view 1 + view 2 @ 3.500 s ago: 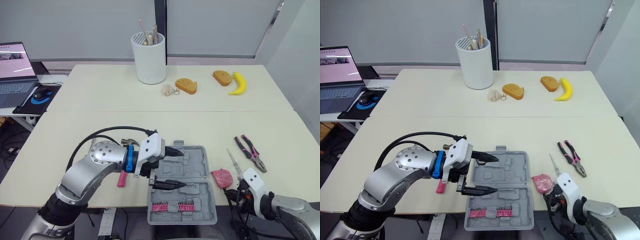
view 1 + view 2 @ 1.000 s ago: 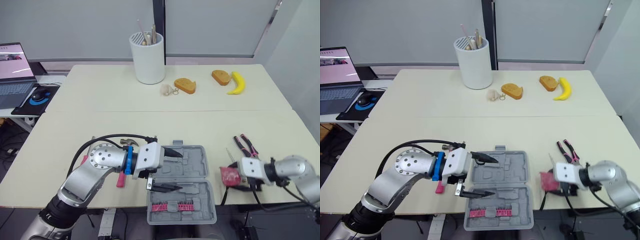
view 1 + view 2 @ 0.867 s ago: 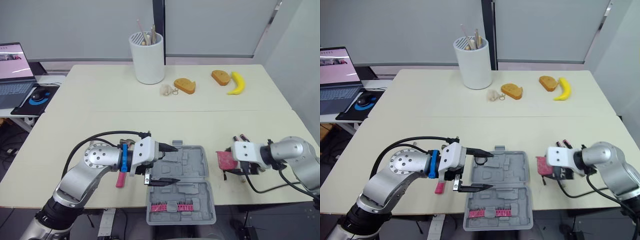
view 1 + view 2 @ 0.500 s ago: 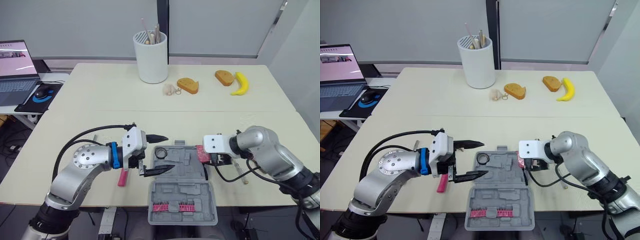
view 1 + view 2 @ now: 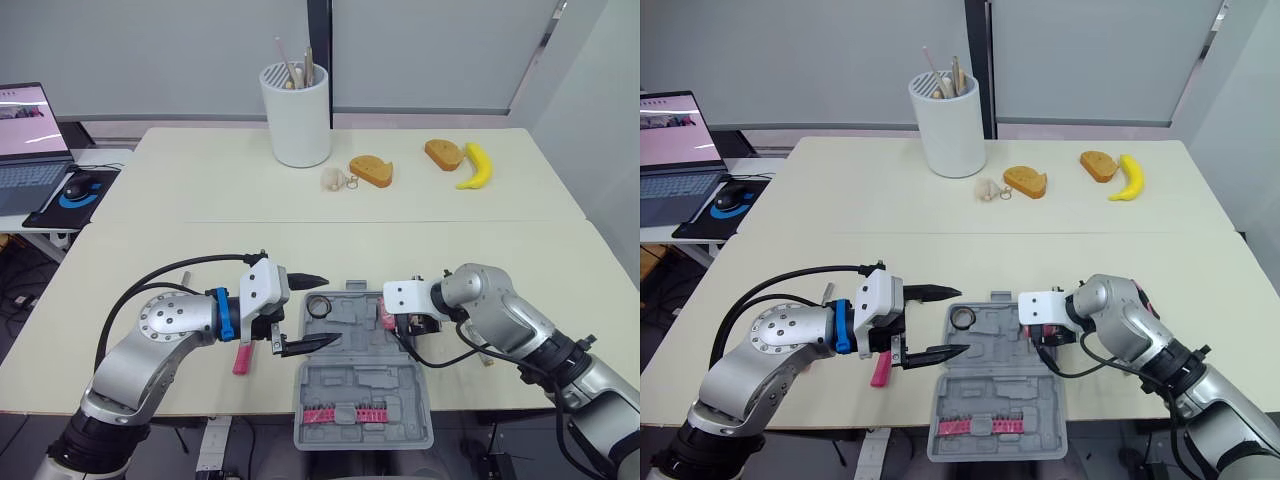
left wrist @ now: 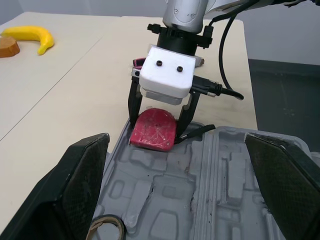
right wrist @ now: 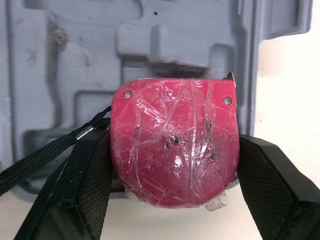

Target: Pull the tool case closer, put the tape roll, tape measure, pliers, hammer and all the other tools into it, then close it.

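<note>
Our right gripper (image 6: pixel 154 135) pinches the red tape measure (image 7: pixel 174 155) over the edge of the tool case (image 5: pixel 365 385); our left gripper (image 5: pixel 330 308) stands spread, the tape roll (image 5: pixel 319 306) near its fingertips.

Your robot's left arm (image 5: pixel 165 330) is a rounded silver shell with small bolts on its round joint. A blue band (image 5: pixel 221 313) sits behind a white wrist block (image 5: pixel 266 292), and a black cable (image 5: pixel 190 267) loops over the arm. Its left hand (image 5: pixel 328 308) has two pointed black fingers. You'll find the right arm (image 5: pixel 495 310) silver too. Its white block (image 6: pixel 168 72) carries two dark screws, and black cables (image 6: pixel 212 88) trail beside the right hand (image 6: pixel 156 131).
</note>
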